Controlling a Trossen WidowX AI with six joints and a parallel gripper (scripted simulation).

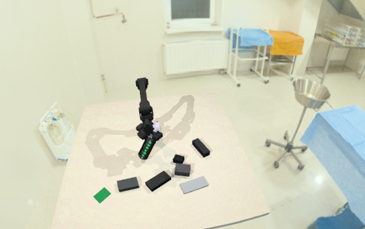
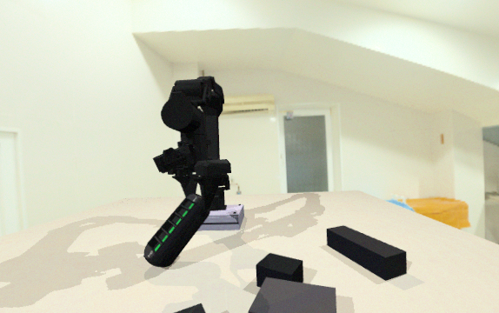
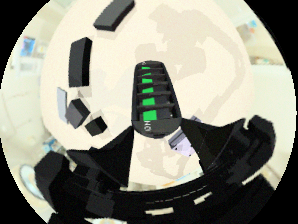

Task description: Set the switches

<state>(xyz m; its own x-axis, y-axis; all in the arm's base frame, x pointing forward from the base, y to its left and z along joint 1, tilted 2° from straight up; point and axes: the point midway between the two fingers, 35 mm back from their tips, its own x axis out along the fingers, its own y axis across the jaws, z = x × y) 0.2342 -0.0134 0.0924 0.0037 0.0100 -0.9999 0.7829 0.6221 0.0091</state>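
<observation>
The dark grey controller unit (image 1: 145,151) (image 2: 181,232) (image 3: 134,102) is held tilted, one end up at the fingers and the other slanting down towards the bench. I cannot tell whether its low end touches the bench. My gripper (image 1: 151,137) (image 2: 198,199) (image 3: 156,124) is shut on the unit's upper end, one finger on each side. The row of switches shows in all views, with green along one side of the row. An ON mark shows near the held end in the wrist view. Exact switch positions are hard to tell. The underside label is hidden.
On the bench (image 1: 84,216) lie a long black block (image 1: 201,147) (image 2: 364,252), a small black block (image 1: 179,158), a dark purplish block (image 1: 182,170), a black block (image 1: 158,180), a dark grey block (image 1: 128,184), a pale plate (image 1: 194,185) and a green card (image 1: 102,195).
</observation>
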